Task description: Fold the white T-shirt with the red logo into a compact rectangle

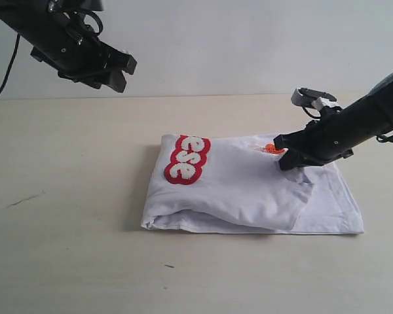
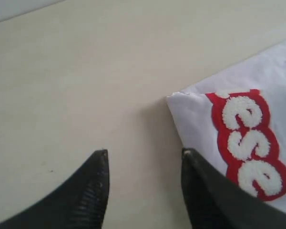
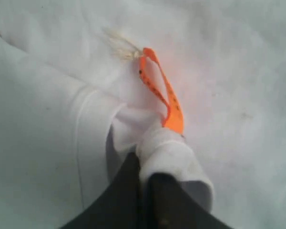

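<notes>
The white T-shirt (image 1: 249, 190) lies partly folded on the table, its red logo (image 1: 187, 159) showing at the left end. My right gripper (image 1: 289, 162) is shut on the T-shirt at its ribbed collar (image 3: 174, 155), right beside the small orange neck tag (image 3: 164, 98). Up at the back left, my left gripper (image 1: 121, 70) hangs open in the air, holding nothing. In the left wrist view its fingertips (image 2: 101, 160) stand apart over bare table, next to the T-shirt's corner (image 2: 195, 109) and the red logo (image 2: 250, 143).
The pale table (image 1: 65, 229) stretches round the shirt on all sides. A plain light wall (image 1: 236, 39) stands behind. A dark cable (image 1: 3, 75) hangs from the left arm at the far left.
</notes>
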